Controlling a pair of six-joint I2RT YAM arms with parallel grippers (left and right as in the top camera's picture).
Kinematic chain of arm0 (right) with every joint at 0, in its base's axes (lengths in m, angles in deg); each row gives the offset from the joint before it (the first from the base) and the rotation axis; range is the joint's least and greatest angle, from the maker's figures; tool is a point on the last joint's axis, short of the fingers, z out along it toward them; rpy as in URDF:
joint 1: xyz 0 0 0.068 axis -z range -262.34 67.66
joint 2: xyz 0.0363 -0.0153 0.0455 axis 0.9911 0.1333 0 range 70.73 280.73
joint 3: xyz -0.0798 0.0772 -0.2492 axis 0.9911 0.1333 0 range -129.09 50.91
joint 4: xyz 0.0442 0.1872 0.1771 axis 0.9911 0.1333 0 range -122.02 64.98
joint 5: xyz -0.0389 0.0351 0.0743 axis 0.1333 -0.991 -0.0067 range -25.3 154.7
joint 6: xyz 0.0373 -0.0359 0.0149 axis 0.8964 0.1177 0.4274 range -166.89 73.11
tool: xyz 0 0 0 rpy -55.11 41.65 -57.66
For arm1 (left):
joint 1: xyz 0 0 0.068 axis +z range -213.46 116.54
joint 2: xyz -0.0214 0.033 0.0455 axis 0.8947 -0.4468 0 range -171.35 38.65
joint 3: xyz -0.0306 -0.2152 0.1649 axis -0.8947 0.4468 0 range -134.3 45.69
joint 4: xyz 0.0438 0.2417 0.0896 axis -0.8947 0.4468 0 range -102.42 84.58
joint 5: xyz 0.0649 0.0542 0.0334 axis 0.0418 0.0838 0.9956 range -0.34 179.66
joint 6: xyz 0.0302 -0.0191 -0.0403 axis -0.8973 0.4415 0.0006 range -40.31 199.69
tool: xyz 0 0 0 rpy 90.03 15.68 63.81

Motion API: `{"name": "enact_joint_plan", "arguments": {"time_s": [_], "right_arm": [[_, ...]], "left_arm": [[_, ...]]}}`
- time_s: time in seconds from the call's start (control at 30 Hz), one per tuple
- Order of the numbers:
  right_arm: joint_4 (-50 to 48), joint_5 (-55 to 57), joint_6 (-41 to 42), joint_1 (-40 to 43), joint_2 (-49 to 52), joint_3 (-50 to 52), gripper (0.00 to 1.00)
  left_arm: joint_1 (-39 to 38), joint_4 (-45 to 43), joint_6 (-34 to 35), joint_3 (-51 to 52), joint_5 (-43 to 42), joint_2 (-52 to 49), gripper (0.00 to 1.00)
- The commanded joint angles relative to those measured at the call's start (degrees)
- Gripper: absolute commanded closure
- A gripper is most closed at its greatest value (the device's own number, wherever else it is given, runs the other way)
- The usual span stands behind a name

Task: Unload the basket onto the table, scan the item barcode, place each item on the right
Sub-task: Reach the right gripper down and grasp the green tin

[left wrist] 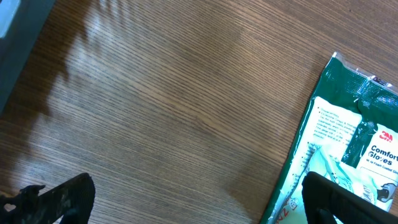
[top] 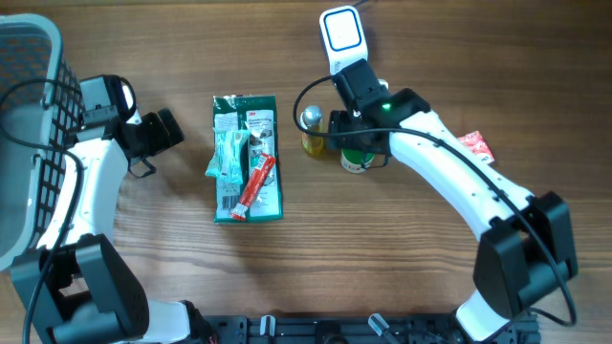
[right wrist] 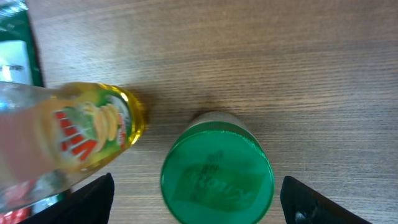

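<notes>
Green jar (top: 356,161) stands beside yellow bottle (top: 312,130), near a green glove packet (top: 247,159).

Mock shop checkout: barcode scanner (top: 341,31), basket (top: 24,57), wooden table (top: 382,258).

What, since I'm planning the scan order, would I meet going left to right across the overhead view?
basket → left gripper → gloves pack → yellow bottle → green-lidded jar → red packet
</notes>
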Motion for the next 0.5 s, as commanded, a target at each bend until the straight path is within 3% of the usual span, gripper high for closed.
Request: {"name": "enact_joint_plan", "arguments": {"time_s": [0.0, 0.23, 0.3, 0.47], "right_arm": [[-0.26, 1.88, 0.46, 0.02, 3.54, 0.7, 0.14], [-0.11, 3.02, -0.09, 0.02, 5.99, 0.7, 0.15], [0.26, 3.85, -7.8, 0.15, 5.99, 0.7, 0.19], [2.93, 7.43, -9.2, 0.24, 5.9, 0.68, 0.27]], "left_arm": [[0.22, -0.04, -0.7, 0.09, -0.48, -0.24, 0.0], [0.22, -0.02, -0.7, 0.09, -0.46, -0.24, 0.0], [0.22, -0.02, -0.7, 0.09, -0.46, -0.24, 0.0], [0.22, -0.02, -0.7, 0.09, -0.46, -0.24, 0.0]]}}
